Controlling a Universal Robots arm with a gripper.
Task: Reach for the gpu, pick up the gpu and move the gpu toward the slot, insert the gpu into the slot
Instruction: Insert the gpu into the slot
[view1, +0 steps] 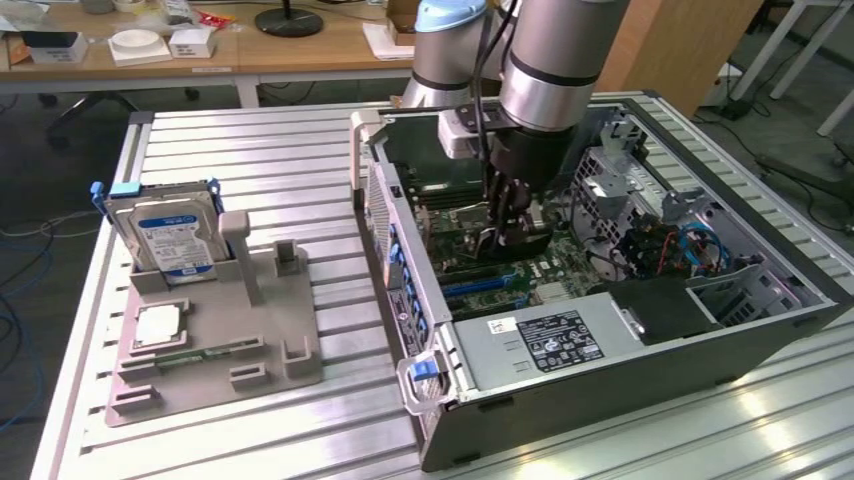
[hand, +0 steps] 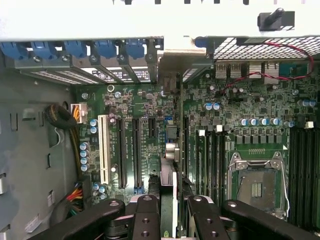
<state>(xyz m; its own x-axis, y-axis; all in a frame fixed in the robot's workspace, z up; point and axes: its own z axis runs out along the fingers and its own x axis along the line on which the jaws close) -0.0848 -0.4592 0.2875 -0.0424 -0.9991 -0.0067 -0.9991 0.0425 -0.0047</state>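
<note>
inside the open computer case (view1: 747, 330), the tool (view1: 511, 232) grasps the gpu (hand: 168, 200) edge-on above the motherboard (hand: 240, 115); the hard drive (view1: 167, 235) stands at nine o'clock on the table (view1: 267, 160).

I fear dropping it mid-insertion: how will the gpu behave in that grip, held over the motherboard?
The gpu looks like a thin, rigid card held edge-on between the gripper fingers, so it probably stays stiff rather than flexing. Gripped across so narrow an edge, it may tilt if it catches on the motherboard. Its bare circuitry suggests fragility.
</note>
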